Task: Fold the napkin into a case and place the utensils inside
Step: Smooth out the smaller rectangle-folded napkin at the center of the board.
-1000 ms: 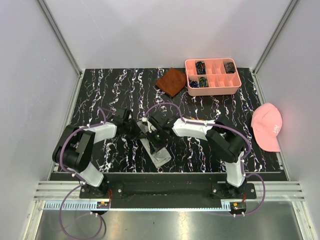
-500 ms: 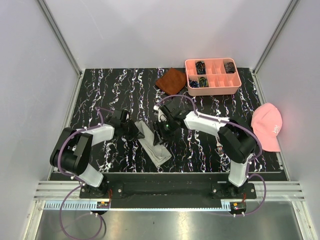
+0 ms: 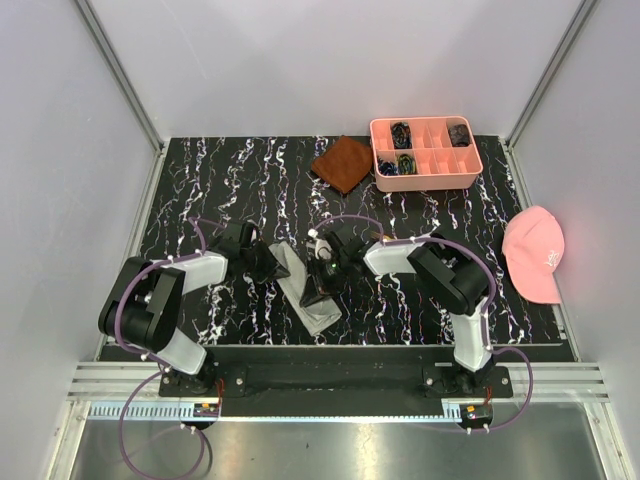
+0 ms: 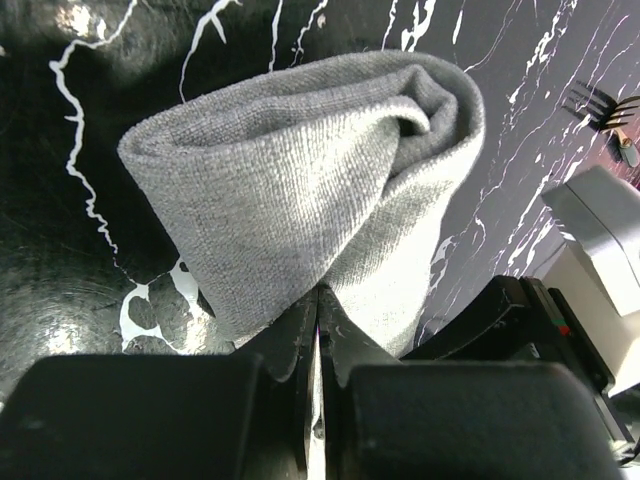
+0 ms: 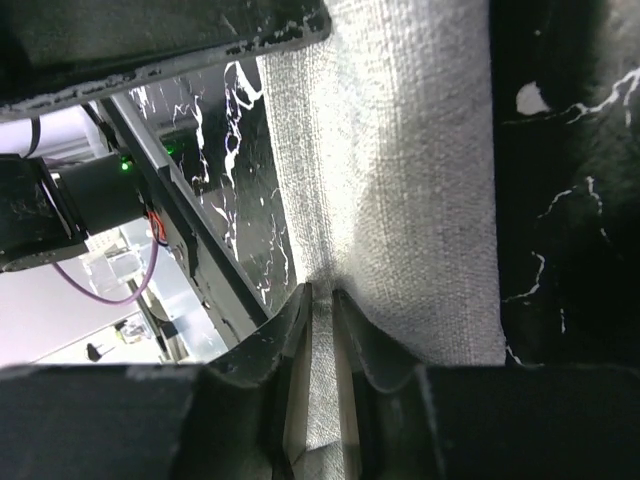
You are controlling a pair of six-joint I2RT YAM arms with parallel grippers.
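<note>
The light grey napkin (image 3: pixel 318 316) lies as a narrow folded strip, the case, slanting across the middle of the table. My left gripper (image 3: pixel 262 263) is shut on its far left end; in the left wrist view the cloth (image 4: pixel 300 180) bulges in a rolled fold above the closed gripper (image 4: pixel 317 300). My right gripper (image 3: pixel 319 280) is shut on a pinch of the strip's middle, seen close in the right wrist view (image 5: pixel 322 300) with the cloth (image 5: pixel 400 150) running ahead. A silver fork (image 4: pixel 600 103) lies on the table beyond. The dark utensil is not visible.
A rust-brown cloth (image 3: pixel 343 163) and a pink compartment tray (image 3: pixel 426 181) sit at the back. A pink cap (image 3: pixel 535 252) lies at the right edge. The black marbled table (image 3: pixel 200 180) is walled in by white panels.
My right gripper drew back off the strip toward the far side, then came down again onto its middle. The left gripper kept its hold and shifted only slightly.
</note>
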